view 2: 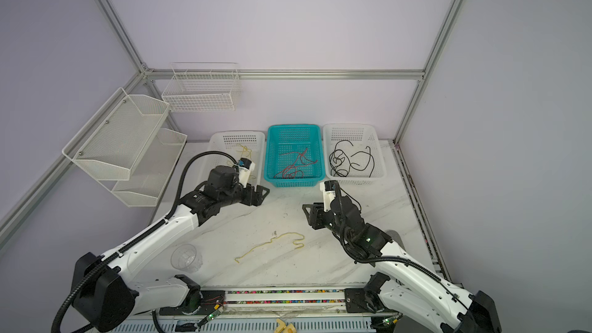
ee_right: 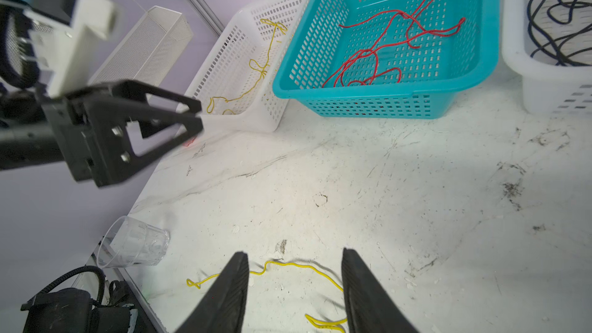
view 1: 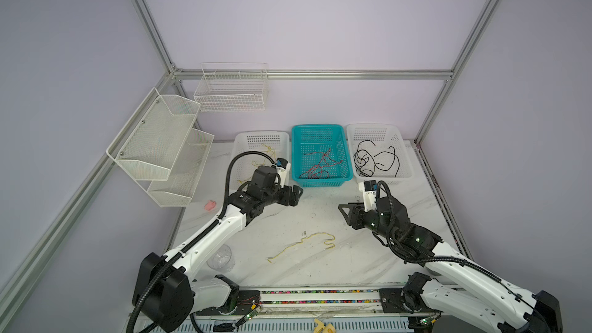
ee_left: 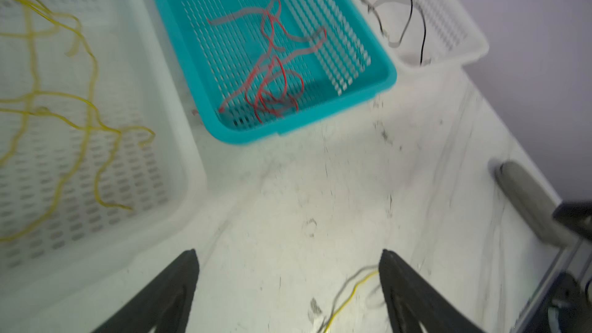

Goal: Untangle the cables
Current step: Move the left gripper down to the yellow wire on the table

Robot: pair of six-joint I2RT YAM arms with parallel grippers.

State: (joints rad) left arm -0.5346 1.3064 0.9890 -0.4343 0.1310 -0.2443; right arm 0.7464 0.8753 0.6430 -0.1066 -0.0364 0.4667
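both top views: a loose yellow cable [view 1: 302, 241] lies on the table [view 1: 320, 213] in the lower middle, between the two arms, touching neither. in the row behind, centre frame, yellow cables [view 1: 264, 152] fill the left white basket [view 1: 256, 134], red cables [view 1: 320, 168] the teal basket [view 1: 296, 155], black cables [view 1: 374, 158] the right white basket [view 1: 373, 131]. left gripper [ee_left: 288, 261]: jaws wide, empty. right gripper [ee_right: 294, 257]: jaws partly apart, empty, the loose yellow cable on the table beneath.

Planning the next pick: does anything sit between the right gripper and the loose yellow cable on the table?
Nothing visible does. The yellow cable lies on bare table below the open right gripper; the clear cup sits well aside.
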